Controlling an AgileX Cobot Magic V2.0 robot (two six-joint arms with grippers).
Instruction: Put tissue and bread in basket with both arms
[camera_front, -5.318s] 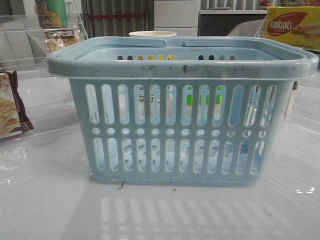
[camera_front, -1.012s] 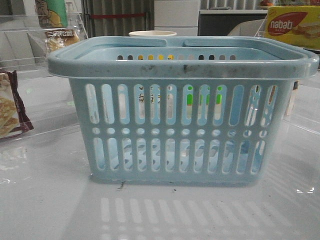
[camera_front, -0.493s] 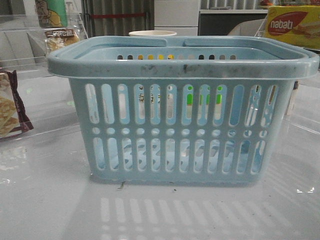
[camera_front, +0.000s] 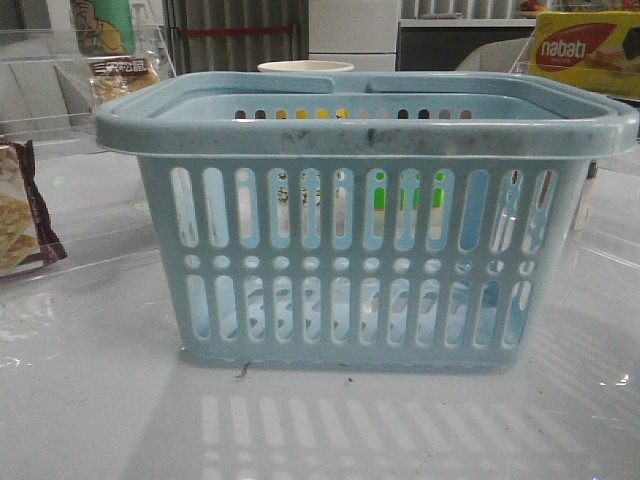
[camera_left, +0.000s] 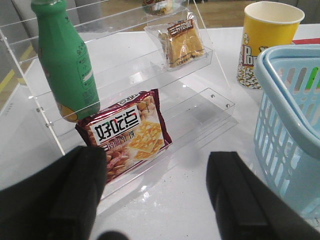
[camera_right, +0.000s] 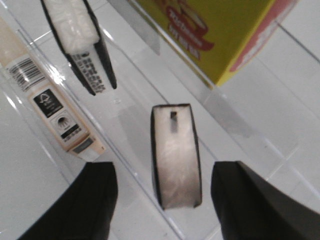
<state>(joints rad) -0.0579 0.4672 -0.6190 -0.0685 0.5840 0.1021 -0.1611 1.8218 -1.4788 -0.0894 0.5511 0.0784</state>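
The basket (camera_front: 365, 220) fills the middle of the front view, standing upright on the table (camera_front: 100, 420); nothing of the task's shows inside it through the slots. In the left wrist view its corner sits at the right edge.

Next in size is the clear tiered shelf (camera_left: 125, 85) in the left wrist view. The bread (camera_left: 181, 42) lies on an upper tier, top centre of that frame, its long axis running roughly up-frame. Below it a cracker bag (camera_left: 127, 132) leans at frame centre beside a green bottle (camera_left: 67, 65) at upper left; a yellow cup (camera_left: 265, 42) stands at upper right. The bread lies well beyond the left gripper (camera_left: 157, 195), up-frame of it, with the cracker bag between. By my reading the left arm is the nearer one for it.

In the right wrist view the tissue (camera_right: 175, 155) lies at frame centre, long axis up-frame, right between the two fingers of the right gripper (camera_right: 165, 200) and just ahead of them. A yellow box (camera_right: 220, 35) fills the upper right.

Both grippers are spread wide, holding and touching nothing. The right one looks lined up to close across the tissue's narrow width.
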